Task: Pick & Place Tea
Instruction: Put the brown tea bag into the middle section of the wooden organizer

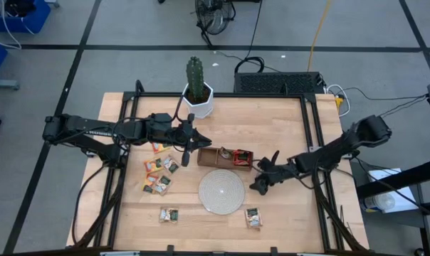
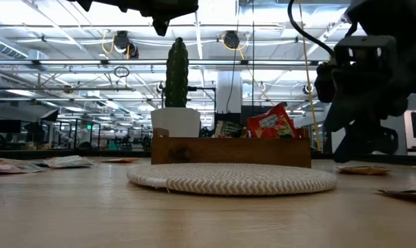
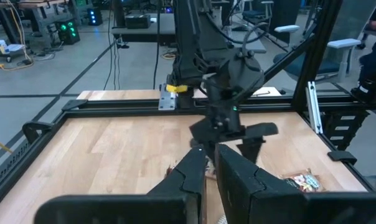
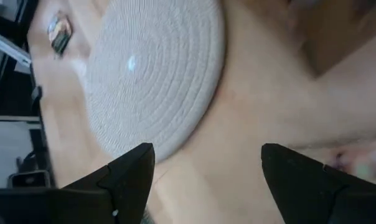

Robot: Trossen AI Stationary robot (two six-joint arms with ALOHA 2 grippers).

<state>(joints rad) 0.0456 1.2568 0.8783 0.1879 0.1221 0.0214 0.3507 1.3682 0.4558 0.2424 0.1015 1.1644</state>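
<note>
Left gripper [image 1: 198,139] — fingers nearly pressed together, possibly pinching a sachet, hard to tell — hovers at the wooden tray [image 1: 225,158] left end. Loose tea sachets [image 1: 160,174] lie on its own side, nearer it. Right gripper [image 1: 261,176], spread wide and empty, sits right of the woven disc [image 1: 221,191].

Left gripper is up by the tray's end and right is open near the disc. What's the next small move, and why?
Probably ease the right gripper on to pick up a tea sachet and keep the left gripper still; its near-shut fingers may pinch a sachet, though none shows. The open right gripper holds nothing.
</note>
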